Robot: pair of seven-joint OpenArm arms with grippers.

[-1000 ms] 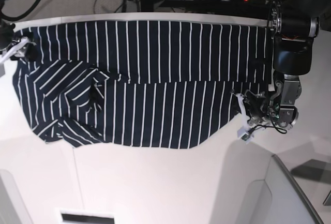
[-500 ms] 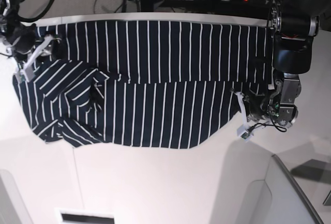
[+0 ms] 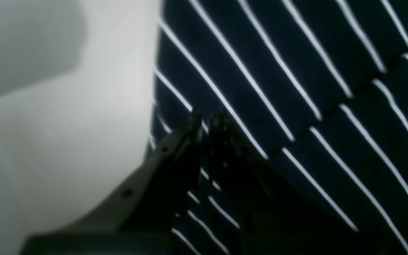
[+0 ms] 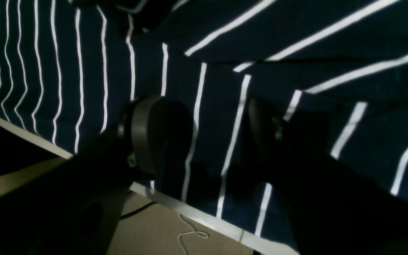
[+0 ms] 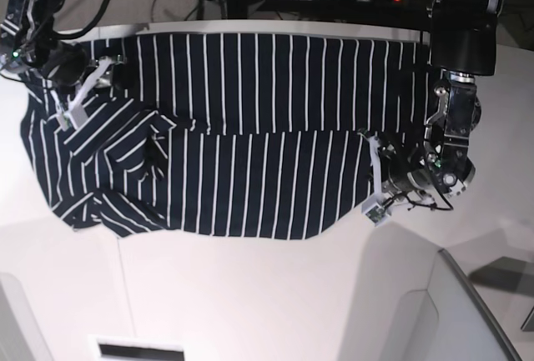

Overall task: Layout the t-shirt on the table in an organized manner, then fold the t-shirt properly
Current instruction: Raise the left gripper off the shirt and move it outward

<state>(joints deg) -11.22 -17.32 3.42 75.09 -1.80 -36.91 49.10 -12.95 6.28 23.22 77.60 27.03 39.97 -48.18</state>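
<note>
Both arms have moved in over the t-shirt [image 5: 250, 127] since the earlier frame. Left tool [image 3: 205, 118] pinched together on the shirt's edge (table [image 3: 66, 106] beside it); right tool [image 4: 204, 131] stands apart over the cloth, gripping nothing

Left hand [image 3: 205, 120] closed, right hand [image 4: 204, 134] agape

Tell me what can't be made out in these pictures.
- Left wrist view: blurred; whether the shut left end effector pinches the t-shirt edge is unclear.
- Right wrist view: dark; the right end effector stands open over the cloth, but contact can't be judged.
- Base view: the bunched sleeve area hides its own layers, and the shirt covers the table beneath.
- Base view: the upper arms are cut off by the top edge.
</note>
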